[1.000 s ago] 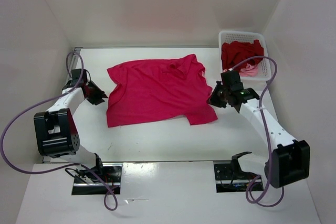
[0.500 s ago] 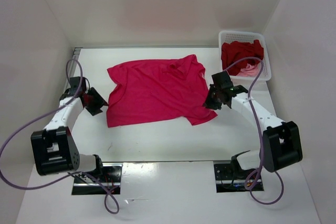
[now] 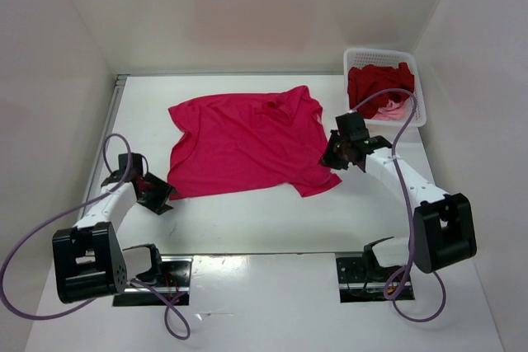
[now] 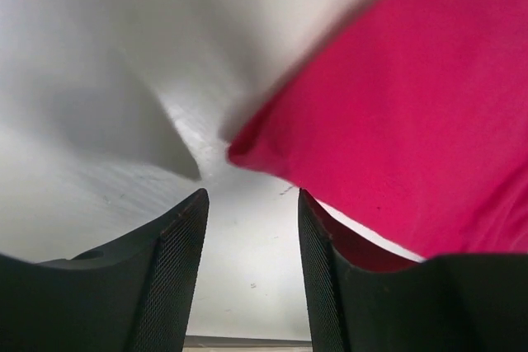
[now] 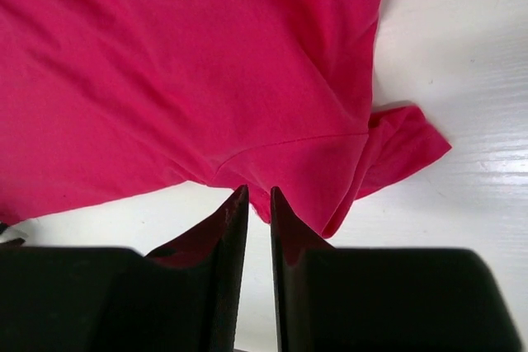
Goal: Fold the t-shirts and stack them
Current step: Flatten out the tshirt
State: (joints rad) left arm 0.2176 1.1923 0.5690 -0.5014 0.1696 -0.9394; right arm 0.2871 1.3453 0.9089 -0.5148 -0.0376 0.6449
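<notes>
White table (image 3: pixel 247 224): magenta-red t-shirt (image 3: pixel 247 142) flat mid-table, unfolded; crimson t-shirt (image 3: pixel 375 84) & pink t-shirt (image 3: pixel 394 110) in mesh basket (image 3: pixel 422 114). Step: reaching for 1st fold. Left gripper (image 4: pixel 252 195) apart, empty, by near-left corner; right gripper (image 5: pixel 258 191) narrowly apart over right hem. Next: pinch both edges. Vs 1 s ago: left pulled nearer.

My tally from the remote station

I count three t-shirts: one bright magenta-red cloth t-shirt (image 3: pixel 247 142), one dark crimson cloth t-shirt (image 3: pixel 378 84) and one light pink cloth t-shirt (image 3: pixel 396 110). I count one white plastic mesh basket (image 3: pixel 375 56). I count two black two-finger grippers: one left gripper (image 3: pixel 157 195) and one right gripper (image 3: pixel 329 157).
</notes>
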